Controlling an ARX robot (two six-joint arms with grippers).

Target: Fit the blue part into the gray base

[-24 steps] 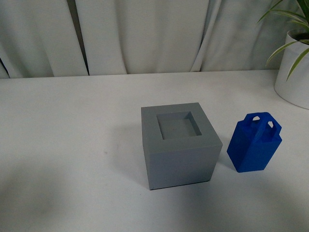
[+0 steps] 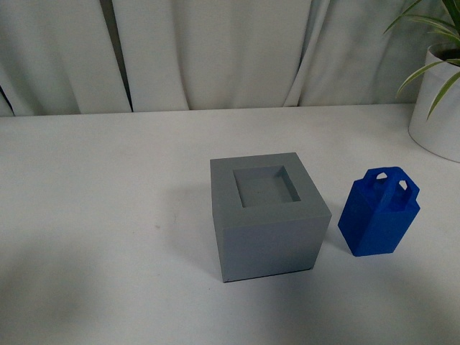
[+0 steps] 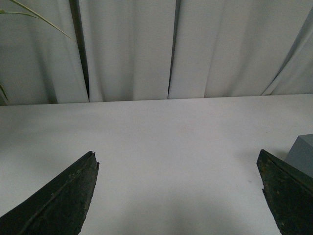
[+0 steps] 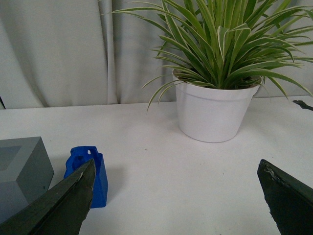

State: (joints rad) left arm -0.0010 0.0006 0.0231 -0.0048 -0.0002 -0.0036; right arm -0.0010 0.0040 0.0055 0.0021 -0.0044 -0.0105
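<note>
Gray base (image 2: 266, 241) sits on a white surface (image 2: 108, 215), about mid-frame in the front view. The surface runs back to a pale pleated curtain (image 2: 215, 50) that fills the background.

A potted plant in a white pot (image 2: 440, 118) stands at the far right, well apart from the base. The right wrist view shows the pot (image 4: 215, 115) in full, with long striped green leaves.

The base is a matte cube, flat on the surface, with the square recess in its top face facing up. One corner (image 3: 303, 154) shows at the edge of the left wrist view, and one side (image 4: 19, 166) shows in the right wrist view.

The blue part (image 2: 377, 219) stands upright on the surface just beside the base, on its right in the front view. It is outside the recess, with a small gap between the two. It has a tapered top with two arched loops and is narrower than the base. In the right wrist view the part (image 4: 99, 178) is partly behind one finger.

Left gripper (image 3: 176, 154): jaws spread wide over bare surface, holding nothing. Right gripper (image 4: 176, 163): jaws spread wide, holding nothing, with the pot seen between them further back.
</note>
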